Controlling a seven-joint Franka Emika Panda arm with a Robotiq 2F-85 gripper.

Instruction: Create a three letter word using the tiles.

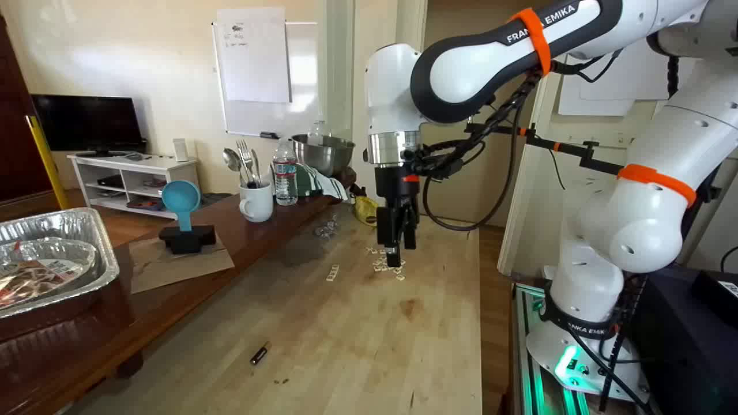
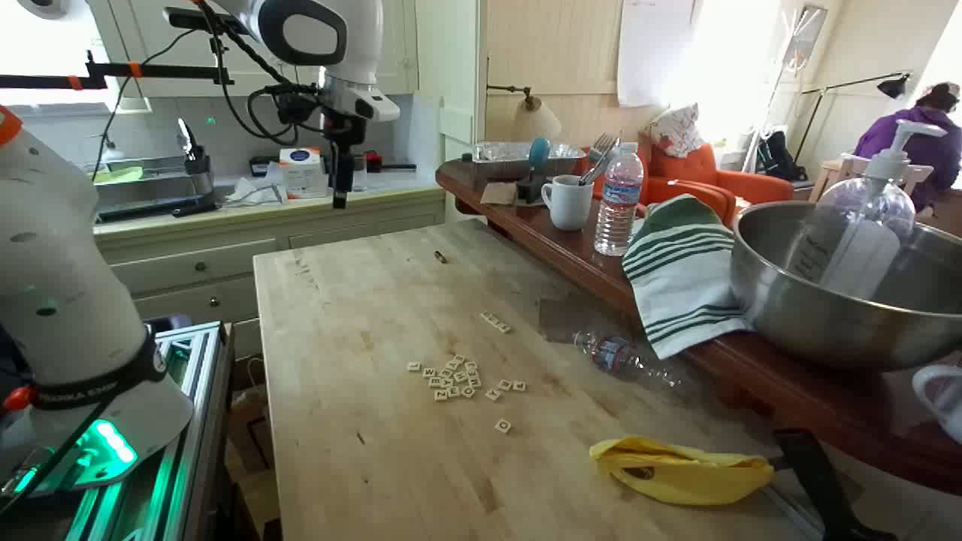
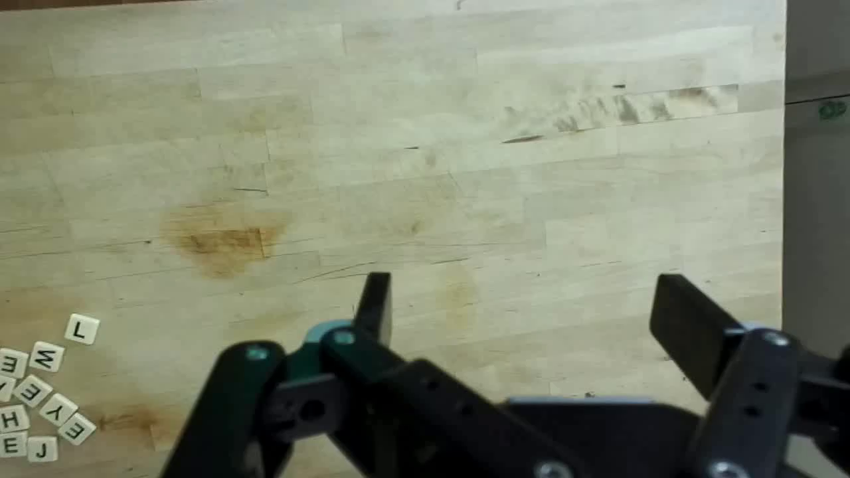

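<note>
Small cream letter tiles lie in a loose pile [image 2: 454,379] on the light wooden table [image 2: 361,300]. The pile also shows in an exterior view [image 1: 380,264] and at the lower left of the wrist view [image 3: 30,392], where an L tile [image 3: 82,329] lies at its edge. An O tile [image 2: 503,427] lies apart. A short straight row of tiles [image 2: 495,323], also in an exterior view [image 1: 332,272], lies away from the pile; its letters are too small to read. My gripper [image 3: 523,285] is open and empty, above the table and beside the pile. It shows in both exterior views [image 1: 401,252] [image 2: 340,201].
A battery [image 1: 260,353] lies on the table. A clear plastic bottle [image 2: 616,355] and a yellow bag [image 2: 684,472] lie near the raised dark wooden table [image 2: 526,225]. That table bears a white mug [image 2: 569,203], an upright water bottle [image 2: 619,199], a towel and a metal bowl [image 2: 842,319].
</note>
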